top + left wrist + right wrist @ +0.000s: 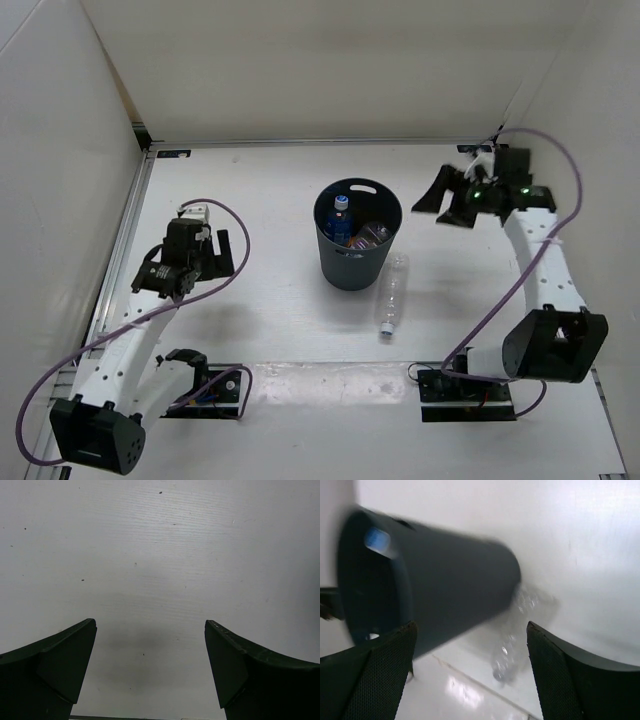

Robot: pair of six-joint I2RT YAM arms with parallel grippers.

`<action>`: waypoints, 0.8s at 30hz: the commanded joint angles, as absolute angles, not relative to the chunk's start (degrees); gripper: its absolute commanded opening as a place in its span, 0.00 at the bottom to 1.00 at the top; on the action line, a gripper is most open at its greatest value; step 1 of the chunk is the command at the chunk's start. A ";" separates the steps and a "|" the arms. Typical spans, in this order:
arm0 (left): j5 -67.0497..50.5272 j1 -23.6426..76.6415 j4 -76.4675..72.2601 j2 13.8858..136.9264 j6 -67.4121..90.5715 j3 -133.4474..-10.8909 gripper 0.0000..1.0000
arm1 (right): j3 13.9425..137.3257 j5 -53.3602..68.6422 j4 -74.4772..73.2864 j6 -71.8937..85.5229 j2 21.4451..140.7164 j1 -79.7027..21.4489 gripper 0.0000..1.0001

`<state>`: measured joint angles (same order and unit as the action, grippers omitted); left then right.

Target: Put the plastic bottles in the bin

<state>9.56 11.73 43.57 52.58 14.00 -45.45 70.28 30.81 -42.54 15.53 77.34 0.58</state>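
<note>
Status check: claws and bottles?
Left claw open, empty. Right claw open, empty. Clear bottle lying beside bin; other bottles inside. Nothing blocking it.

Matte white table [270, 180], faintly speckled, plain white back wall [320, 60], white left wall [50, 180] and right wall [600, 90] closing it in, metal rail [125, 240] along the table's left edge, glossy strip [330, 372] near the front, soft even light
</note>
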 commanded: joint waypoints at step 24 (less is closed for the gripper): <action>8.44 11.34 43.24 33.66 14.77 -39.81 1.00 | 51.68 32.44 -55.19 12.67 60.38 17.51 0.90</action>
